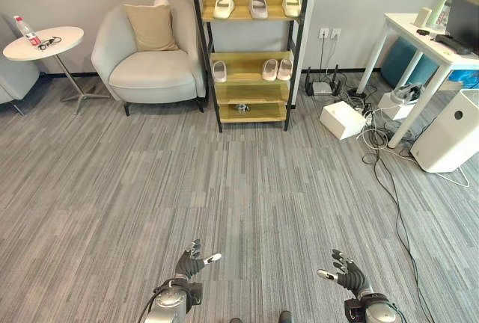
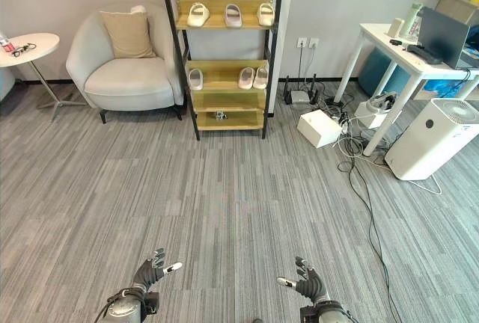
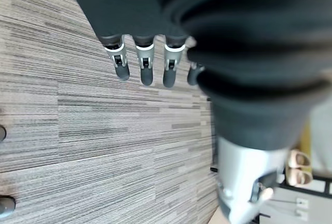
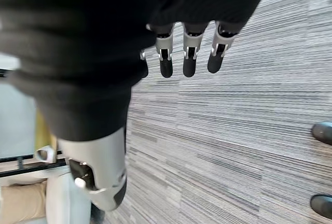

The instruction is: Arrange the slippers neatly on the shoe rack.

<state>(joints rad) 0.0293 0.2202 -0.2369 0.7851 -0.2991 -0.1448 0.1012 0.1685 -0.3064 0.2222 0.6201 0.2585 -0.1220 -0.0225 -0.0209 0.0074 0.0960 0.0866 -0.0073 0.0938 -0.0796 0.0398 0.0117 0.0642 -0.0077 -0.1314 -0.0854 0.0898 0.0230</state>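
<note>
a grey striped carpet [image 1: 247, 188] covers the floor of an office-like room. against the far wall stands the shoe rack [image 1: 249, 46], a black frame with wooden shelves. left of it sits a pale armchair [image 1: 150, 54] with a beige cushion [image 1: 152, 27], and further left a small round white side table [image 1: 45, 42] carrying a bottle and glasses. to the right stand a white desk [image 1: 426, 46], a white box [image 1: 343, 120] among loose cables, and a white air purifier [image 1: 451, 140].

three pale slippers [image 1: 257, 6] lie on the top shelf and three more slippers [image 1: 269, 69] on the middle shelf (two of them close together at the right). the rack is well apart from both hands, far across the carpet.

the left hand [image 1: 190, 265] and right hand [image 1: 347, 272] hover high over the carpet, fingers spread and relaxed, holding nothing.
</note>
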